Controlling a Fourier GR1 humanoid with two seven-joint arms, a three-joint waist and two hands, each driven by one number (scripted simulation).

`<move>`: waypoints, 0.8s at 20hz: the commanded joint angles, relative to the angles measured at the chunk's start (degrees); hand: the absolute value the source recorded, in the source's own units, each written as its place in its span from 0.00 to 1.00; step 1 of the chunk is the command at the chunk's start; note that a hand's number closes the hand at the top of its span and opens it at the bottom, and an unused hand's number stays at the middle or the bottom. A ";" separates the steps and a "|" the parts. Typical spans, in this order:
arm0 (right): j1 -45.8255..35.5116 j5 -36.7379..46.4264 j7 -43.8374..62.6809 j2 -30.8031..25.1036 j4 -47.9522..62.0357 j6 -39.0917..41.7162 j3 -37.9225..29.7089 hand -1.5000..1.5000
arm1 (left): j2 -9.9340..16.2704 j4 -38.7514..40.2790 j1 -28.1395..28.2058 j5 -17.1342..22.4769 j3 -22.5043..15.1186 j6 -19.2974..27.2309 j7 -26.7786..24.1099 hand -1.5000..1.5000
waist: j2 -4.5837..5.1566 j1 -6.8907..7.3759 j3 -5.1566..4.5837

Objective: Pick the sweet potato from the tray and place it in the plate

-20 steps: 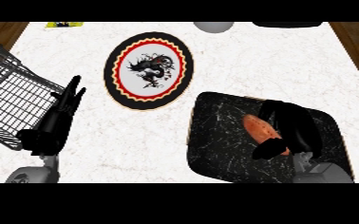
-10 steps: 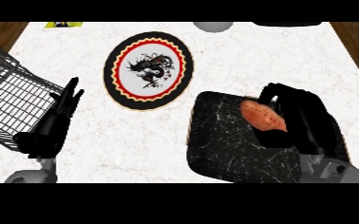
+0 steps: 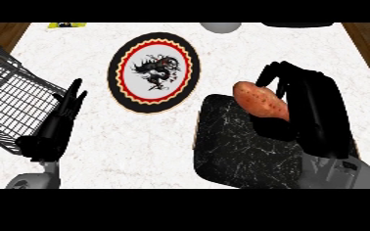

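Sweet potato [image 3: 262,101] raised higher off tray [image 3: 239,151], right robot hand [image 3: 311,105] curled around it, left robot hand [image 3: 56,125] resting, fingers straight

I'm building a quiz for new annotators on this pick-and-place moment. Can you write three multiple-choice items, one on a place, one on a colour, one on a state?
1. Where is the sweet potato?
A. on the plate
B. in the right hand, over the tray's upper edge
C. in the wire rack

2. What colour ring borders the plate's white centre?
A. red
B. blue
C. green

3. How is the left hand?
A. curled round the sweet potato
B. pressing on the plate
C. open, fingers straight, holding nothing

Answers: 1 B, the right hand curls round it above the black tray. 2 A, the red ring encircles the dragon picture. 3 C, it rests beside the wire rack.
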 commanded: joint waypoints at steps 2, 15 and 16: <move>-6.19 0.05 0.14 4.68 4.67 -0.08 -0.25 1.00 | -0.08 4.54 -1.55 0.52 1.01 -1.10 3.23 0.50 | 0.73 0.07 -0.75; -26.55 -2.46 0.38 14.77 34.55 -7.56 1.33 1.00 | -1.66 4.32 -1.36 -0.45 0.58 -1.39 2.50 0.50 | 1.14 1.48 -0.77; -28.42 -4.02 0.78 14.79 36.37 -8.84 2.14 1.00 | -2.34 6.57 -2.35 -1.09 0.46 -0.82 1.66 0.50 | 1.27 1.55 -0.79</move>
